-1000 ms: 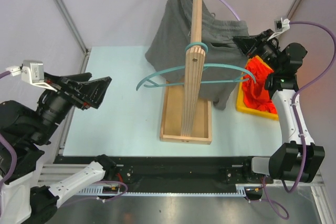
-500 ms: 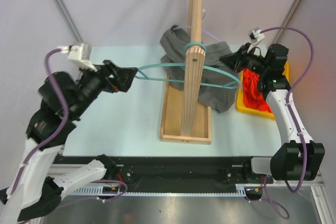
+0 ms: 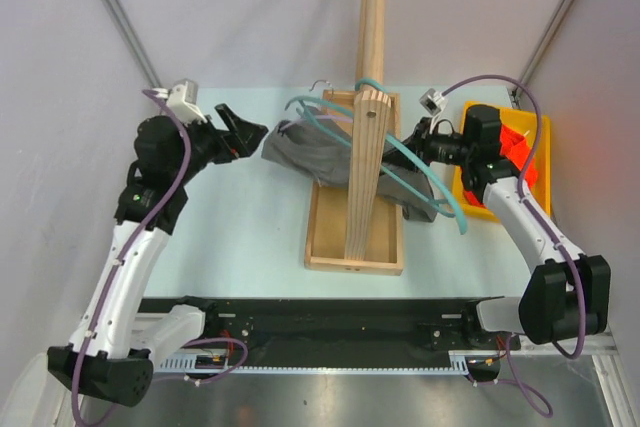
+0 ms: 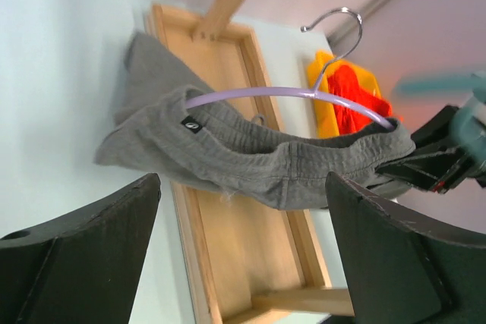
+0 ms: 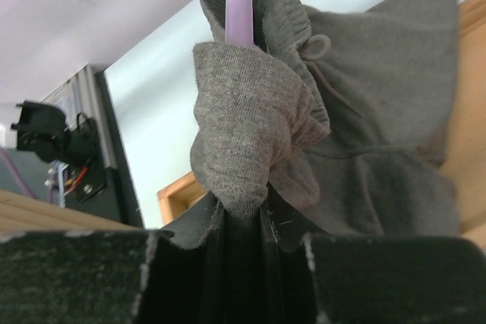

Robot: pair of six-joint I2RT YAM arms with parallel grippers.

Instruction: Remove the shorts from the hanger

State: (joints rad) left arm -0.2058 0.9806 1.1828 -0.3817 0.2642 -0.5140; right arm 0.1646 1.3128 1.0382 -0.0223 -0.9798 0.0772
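- The grey shorts (image 3: 300,152) hang on a lilac hanger (image 4: 288,92) at centre frame, over the wooden stand's tray (image 3: 355,262).
- The right pincer (image 5: 243,237) is clamped on their fabric at the right end.
- The orange shorts (image 4: 357,100) lie in a yellow bin (image 4: 323,73), far right.
- The left pincer (image 4: 243,184), jaws wide apart, hovers just left of the grey shorts.

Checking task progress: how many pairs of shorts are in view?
2. The grey shorts hang on the lavender hanger at the wooden stand; the orange-red shorts lie in the yellow bin, which may hide more.
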